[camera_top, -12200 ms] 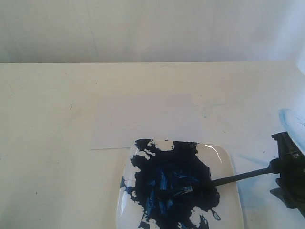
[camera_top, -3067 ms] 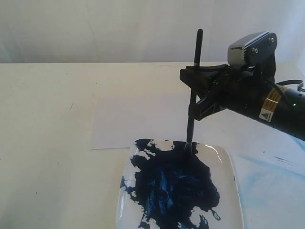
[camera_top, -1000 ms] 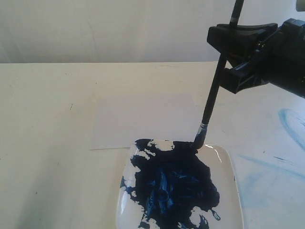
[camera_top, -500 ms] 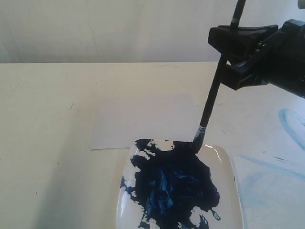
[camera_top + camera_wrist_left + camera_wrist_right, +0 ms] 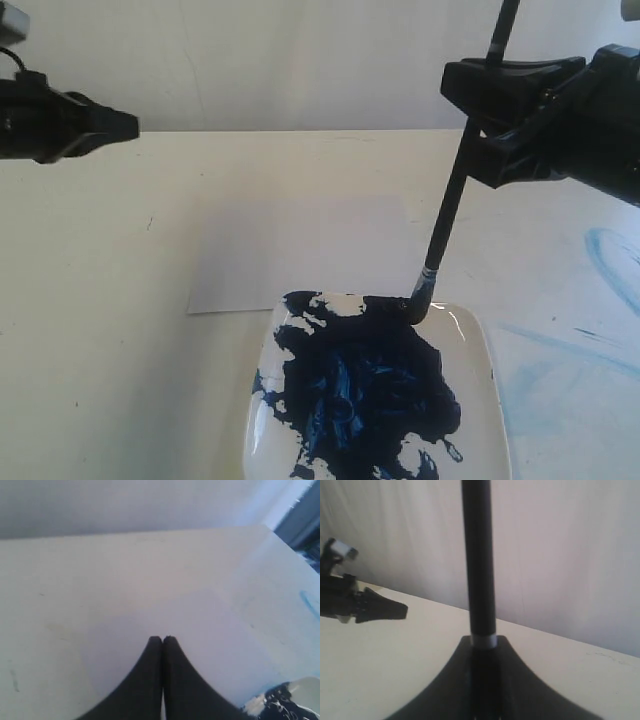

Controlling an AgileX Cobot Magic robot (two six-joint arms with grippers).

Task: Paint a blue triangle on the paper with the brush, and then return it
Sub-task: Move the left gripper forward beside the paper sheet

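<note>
The right tool [image 5: 465,122] pinches a long, slim, black-handled paintbrush [image 5: 447,210] partway up its shaft. It holds the paintbrush nearly upright, with the top leaning toward the tabletop's right edge. The bristle tip touches the far fringe of a broad dark-blue paint smear [image 5: 360,390] on a glossy, rounded-square white plate [image 5: 478,340], which sits by the near edge of the cream tabletop [image 5: 100,350].

A plain white rectangular sheet of paper [image 5: 300,255] lies flat just beyond the plate, toward the far edge. It is bare, with no blue triangle on it yet. The left tool [image 5: 162,641] has its fingers pressed together, empty, and hangs above the paper on the side toward the left edge without touching it.

The tip looks heavily loaded, so carrying it across could drop paint onto the paper before the first stroke. Nothing holds the sheet down, so wet bristles dragged across it may pull it askew and spoil the outline. Because the handle is slim and tilted, pressing down may also make it pivot or slide in the pinch.
</note>
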